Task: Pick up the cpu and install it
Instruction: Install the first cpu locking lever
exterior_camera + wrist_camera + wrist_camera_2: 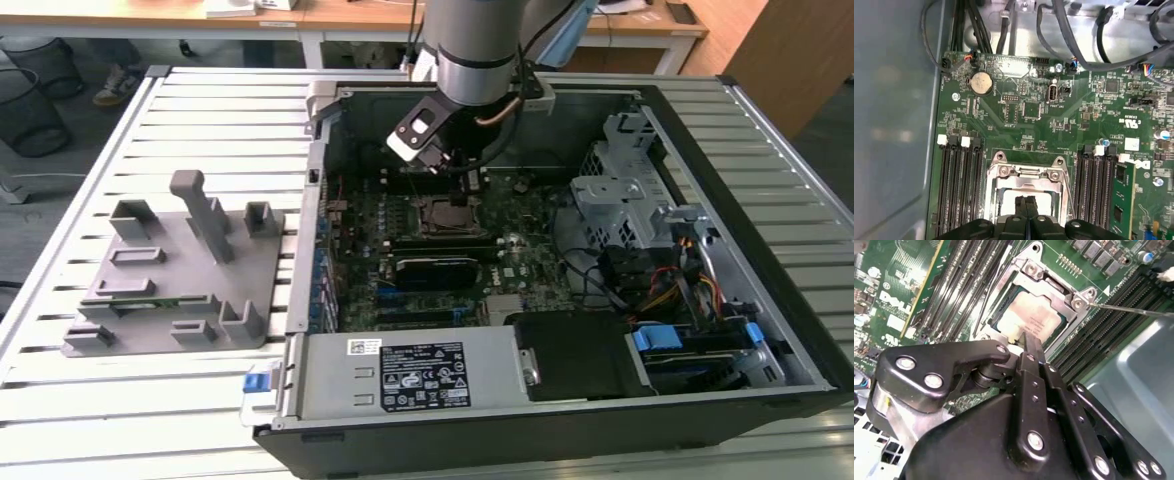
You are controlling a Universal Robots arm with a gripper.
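Observation:
The cpu (1034, 315) lies flat inside the metal socket frame (1026, 270) on the green motherboard, its silvery top showing. My gripper (1026, 337) stands over it with both fingers pressed together, and the tips rest at the chip's near edge. In the first wrist view the shut gripper (1026, 202) covers the middle of the cpu (1006, 205), within the socket frame (1026, 175). In the exterior view the gripper (465, 195) reaches down into the open computer case onto the socket frame (441, 218).
Memory slots (961, 185) flank the socket on both sides. A grey fixture block (174, 270) sits on the slatted table at the exterior view's left. Inside the case are a power supply (414, 375), a drive cage (627, 190) and cables (667, 280).

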